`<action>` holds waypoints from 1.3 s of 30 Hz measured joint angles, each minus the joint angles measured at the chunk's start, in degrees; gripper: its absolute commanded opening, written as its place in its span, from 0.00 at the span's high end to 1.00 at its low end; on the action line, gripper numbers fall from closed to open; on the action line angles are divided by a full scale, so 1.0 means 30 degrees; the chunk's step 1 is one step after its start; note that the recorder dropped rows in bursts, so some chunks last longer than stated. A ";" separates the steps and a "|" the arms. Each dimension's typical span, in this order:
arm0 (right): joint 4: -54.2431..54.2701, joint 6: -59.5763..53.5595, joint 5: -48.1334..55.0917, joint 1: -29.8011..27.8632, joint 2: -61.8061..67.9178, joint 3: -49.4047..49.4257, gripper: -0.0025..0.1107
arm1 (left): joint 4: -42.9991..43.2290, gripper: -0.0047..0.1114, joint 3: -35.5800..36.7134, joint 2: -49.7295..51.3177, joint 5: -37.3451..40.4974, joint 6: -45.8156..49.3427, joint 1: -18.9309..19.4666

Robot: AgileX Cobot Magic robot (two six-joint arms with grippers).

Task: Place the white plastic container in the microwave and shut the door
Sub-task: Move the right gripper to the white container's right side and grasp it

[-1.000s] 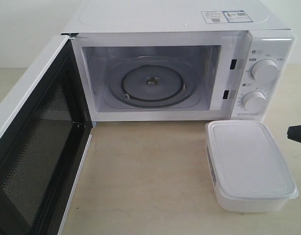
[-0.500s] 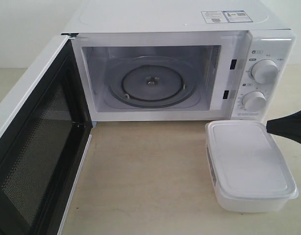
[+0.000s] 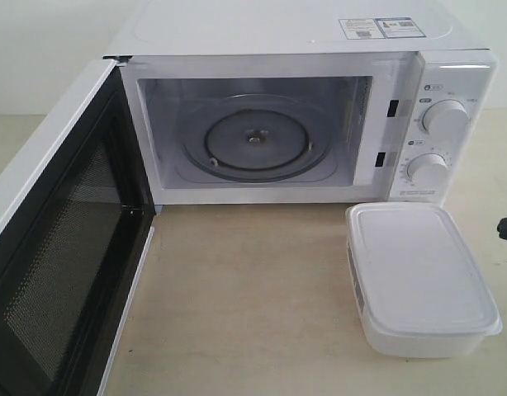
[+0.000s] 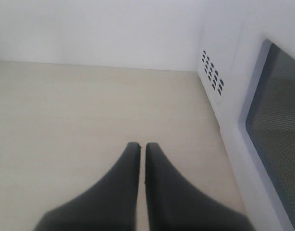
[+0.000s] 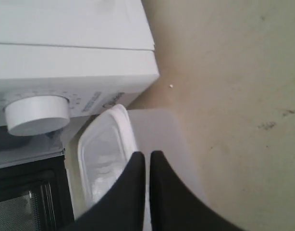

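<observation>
— On the table [image 3: 253, 297], where is the white plastic container [image 3: 423, 276] found?
— It is set just in front of the microwave [image 3: 295, 33], below the two knobs [image 3: 446, 118], lid on, untouched. The door [image 3: 63, 247] is swung wide and the glass turntable [image 3: 255, 142] is exposed.
— And the claws?
— The right gripper [image 5: 148, 158] is held near the container, jaws narrowed to a slit, nothing gripped. The left gripper [image 4: 142, 147] is likewise narrowed on nothing, beside the door's outer face.

Microwave [image 3: 303, 33] at rear of table [image 3: 245, 297]; door [image 3: 63, 247] swung open leftward. Turntable [image 3: 255, 142] inside cavity. Container [image 3: 419, 276] on table, directly before knob panel [image 3: 456, 147].
</observation>
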 measured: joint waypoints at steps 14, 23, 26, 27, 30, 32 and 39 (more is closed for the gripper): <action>-0.0006 0.1289 0.2899 0.6244 0.0000 0.1590 0.98 | 0.0000 0.92 0.0000 0.0000 0.0000 0.0000 0.0000; -0.0006 0.1533 0.3844 0.9088 0.0000 0.1590 0.98 | 0.0000 0.92 0.0000 0.0000 0.0000 0.0000 0.0000; -0.0006 0.0559 0.3844 0.9020 0.0000 0.1590 0.98 | 0.0000 0.92 0.0000 0.0000 0.0000 0.0000 0.0000; -0.0006 0.0344 0.3844 0.8896 0.0000 0.1590 0.98 | 0.0000 0.92 0.0000 0.0000 0.0000 0.0000 0.0000; -0.0006 -0.0440 0.3492 0.8099 0.0000 0.1590 0.98 | 0.0000 0.92 0.0000 0.0000 0.0000 0.0000 0.0000; -0.0006 -0.0797 0.2816 0.7375 0.0000 0.1590 0.98 | 0.0000 0.92 0.0000 0.0000 0.0000 0.0000 0.0000; -0.0006 -0.1571 -0.0883 0.5925 0.0000 0.1590 0.98 | 0.0000 0.92 0.0000 0.0000 0.0000 0.0000 0.0000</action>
